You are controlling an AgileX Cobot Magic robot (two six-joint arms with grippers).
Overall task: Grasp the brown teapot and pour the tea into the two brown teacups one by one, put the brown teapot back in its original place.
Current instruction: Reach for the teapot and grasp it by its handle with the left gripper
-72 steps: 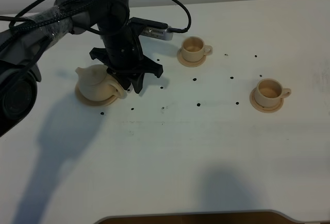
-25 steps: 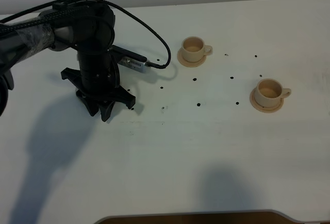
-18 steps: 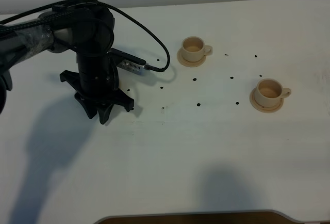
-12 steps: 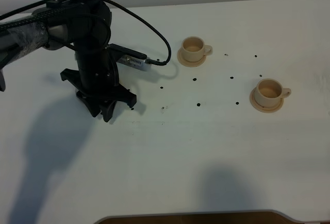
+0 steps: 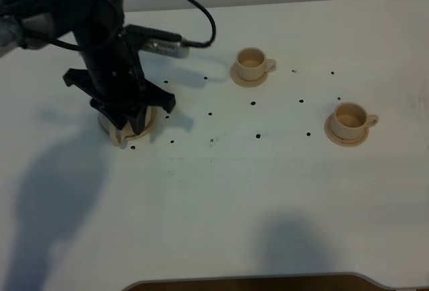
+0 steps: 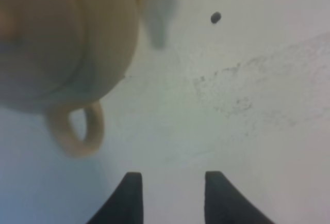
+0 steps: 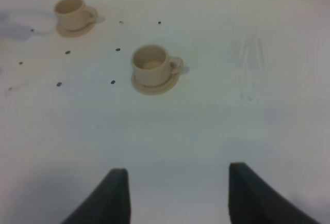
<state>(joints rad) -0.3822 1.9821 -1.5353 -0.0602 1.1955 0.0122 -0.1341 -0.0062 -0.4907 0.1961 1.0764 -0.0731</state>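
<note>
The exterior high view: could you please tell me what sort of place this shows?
Probably a robotics test bench rather than a kitchen: a plain white table with small dark marks, a black cabled robot arm over the teapot, and two teacups set well apart.

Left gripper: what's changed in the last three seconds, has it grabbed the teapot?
The left gripper moved from beside the brown teapot to over it, then drew back toward the far edge, uncovering part of the saucer. Nothing was taken hold of: its jaws stand open over bare table, the handle outside them. The teapot has turned, its handle now to the front; saucer, far teacup and near teacup look unmoved.
</note>
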